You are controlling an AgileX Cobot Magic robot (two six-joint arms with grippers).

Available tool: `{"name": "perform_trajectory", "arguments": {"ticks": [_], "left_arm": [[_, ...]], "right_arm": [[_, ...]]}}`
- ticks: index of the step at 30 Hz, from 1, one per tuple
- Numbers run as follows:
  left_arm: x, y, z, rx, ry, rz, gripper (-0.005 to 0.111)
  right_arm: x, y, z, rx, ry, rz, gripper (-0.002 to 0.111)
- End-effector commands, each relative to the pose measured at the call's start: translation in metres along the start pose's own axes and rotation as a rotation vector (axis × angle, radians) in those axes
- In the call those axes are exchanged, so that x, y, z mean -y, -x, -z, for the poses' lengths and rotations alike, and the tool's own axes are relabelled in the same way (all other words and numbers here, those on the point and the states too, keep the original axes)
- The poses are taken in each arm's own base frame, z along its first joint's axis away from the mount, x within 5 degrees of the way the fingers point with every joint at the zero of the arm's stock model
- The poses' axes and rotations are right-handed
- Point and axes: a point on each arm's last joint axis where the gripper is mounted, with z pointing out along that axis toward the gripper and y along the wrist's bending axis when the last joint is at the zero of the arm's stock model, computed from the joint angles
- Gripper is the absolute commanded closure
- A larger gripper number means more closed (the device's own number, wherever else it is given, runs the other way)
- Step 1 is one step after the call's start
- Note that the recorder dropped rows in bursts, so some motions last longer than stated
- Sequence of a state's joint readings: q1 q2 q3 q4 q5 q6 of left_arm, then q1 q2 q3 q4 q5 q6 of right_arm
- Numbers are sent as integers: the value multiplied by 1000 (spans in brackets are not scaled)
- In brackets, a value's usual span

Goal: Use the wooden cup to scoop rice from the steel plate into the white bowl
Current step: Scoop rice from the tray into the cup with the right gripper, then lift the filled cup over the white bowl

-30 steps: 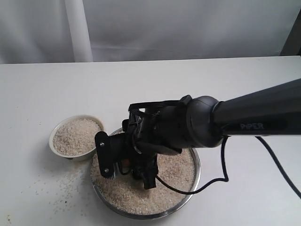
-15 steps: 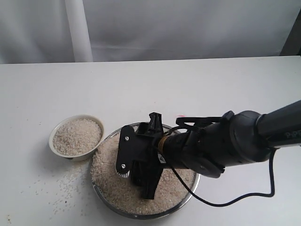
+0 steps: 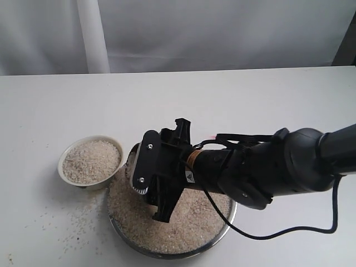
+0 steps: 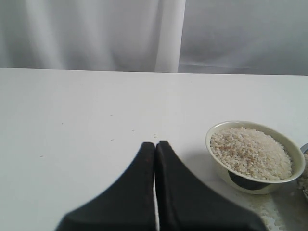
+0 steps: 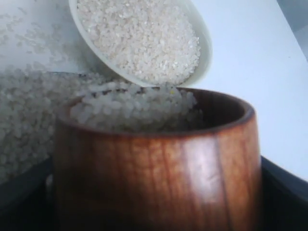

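We see the right pincer spread wide, clamped on the wooden cup full of rice; the left pincer is pressed together.

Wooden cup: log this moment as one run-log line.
right gripper: wide, gripping cup, over plate | cup: full of rice | bowl: nearly full | left gripper: shut

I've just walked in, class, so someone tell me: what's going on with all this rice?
The right hand grips the wooden cup, which is filled to the brim with rice. It hangs over the edge of the steel plate nearest the white bowl, not yet tipped. The bowl is already nearly full, and loose grains lie on the table beside it. The left hand is shut and holds nothing.
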State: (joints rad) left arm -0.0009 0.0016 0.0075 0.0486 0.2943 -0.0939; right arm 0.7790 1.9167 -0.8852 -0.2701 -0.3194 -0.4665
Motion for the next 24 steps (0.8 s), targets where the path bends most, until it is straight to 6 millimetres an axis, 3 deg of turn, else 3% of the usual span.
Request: {"name": "perform_trajectory", "arguments": {"ticks": [1,15,24], "left_arm": [[1,3,1,19,-6,6,107],[1,3,1,19,-6,6,107],[1,3,1,19,-6,6,107]], "right_arm": [[5,6,4,48,-33,-32,108],[7,9,4,68,-44,-37,108],[44,46,-1,-18,-58,-10,108]]}}
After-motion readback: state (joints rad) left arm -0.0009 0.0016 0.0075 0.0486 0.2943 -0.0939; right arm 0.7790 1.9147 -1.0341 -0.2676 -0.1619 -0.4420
